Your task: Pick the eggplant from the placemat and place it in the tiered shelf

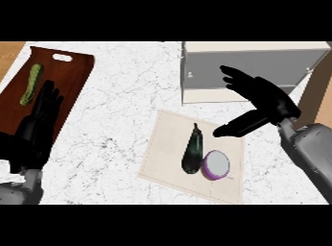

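A dark purple eggplant [193, 150] lies lengthwise on the beige placemat [170, 149], stem end pointing away from me. My right hand [265, 99] hovers open above and to the right of it, fingers spread toward the shelf and thumb pointing down-left at the mat's top edge, touching nothing. The grey tiered shelf [250, 67] stands at the back right, just beyond that hand. At the left edge my left hand [36, 126] rests open, fingers up, over the cutting board.
A halved purple onion [216, 165] lies right beside the eggplant on the mat. A dark wooden cutting board [66, 86] with a green cucumber [32, 84] sits at the left. A brown cardboard box [328, 91] borders the right side.
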`<state>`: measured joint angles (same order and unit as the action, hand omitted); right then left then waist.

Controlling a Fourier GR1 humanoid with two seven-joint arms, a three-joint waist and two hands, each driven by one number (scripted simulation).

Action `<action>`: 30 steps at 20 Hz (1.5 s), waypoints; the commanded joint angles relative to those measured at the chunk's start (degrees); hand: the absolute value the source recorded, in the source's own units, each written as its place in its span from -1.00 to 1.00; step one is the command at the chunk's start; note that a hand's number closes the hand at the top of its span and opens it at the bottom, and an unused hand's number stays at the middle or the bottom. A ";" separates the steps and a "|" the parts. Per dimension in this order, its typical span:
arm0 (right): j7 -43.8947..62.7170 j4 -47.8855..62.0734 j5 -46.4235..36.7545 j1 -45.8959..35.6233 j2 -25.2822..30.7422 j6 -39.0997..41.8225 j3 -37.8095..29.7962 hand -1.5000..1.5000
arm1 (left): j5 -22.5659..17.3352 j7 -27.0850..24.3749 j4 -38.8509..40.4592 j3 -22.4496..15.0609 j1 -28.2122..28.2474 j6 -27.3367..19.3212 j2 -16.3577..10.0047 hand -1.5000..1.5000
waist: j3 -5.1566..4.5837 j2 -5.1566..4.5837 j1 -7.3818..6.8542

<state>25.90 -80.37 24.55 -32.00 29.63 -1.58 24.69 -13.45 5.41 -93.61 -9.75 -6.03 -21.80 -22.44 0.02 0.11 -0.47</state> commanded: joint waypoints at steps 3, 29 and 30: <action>14.26 -2.91 -9.41 -10.94 4.56 6.70 10.63 -1.00 | 0.03 -0.46 1.64 0.40 -0.53 1.39 -0.37 0.00 | -0.27 0.04 -0.79; 32.51 8.95 -29.09 -11.93 -11.78 16.09 16.98 -1.00 | 3.31 1.73 -0.14 4.55 0.66 3.84 2.56 0.00 | -0.02 -0.06 0.38; 30.99 10.54 -30.54 -11.14 -11.98 15.09 17.65 -1.00 | 5.10 0.70 0.15 2.67 0.88 2.91 3.92 0.00 | -0.02 -0.09 0.36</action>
<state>56.20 -71.47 -2.71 -45.60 18.00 12.30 43.77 -10.42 6.51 -93.84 -6.10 -5.57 -18.70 -20.05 -0.10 0.53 -0.30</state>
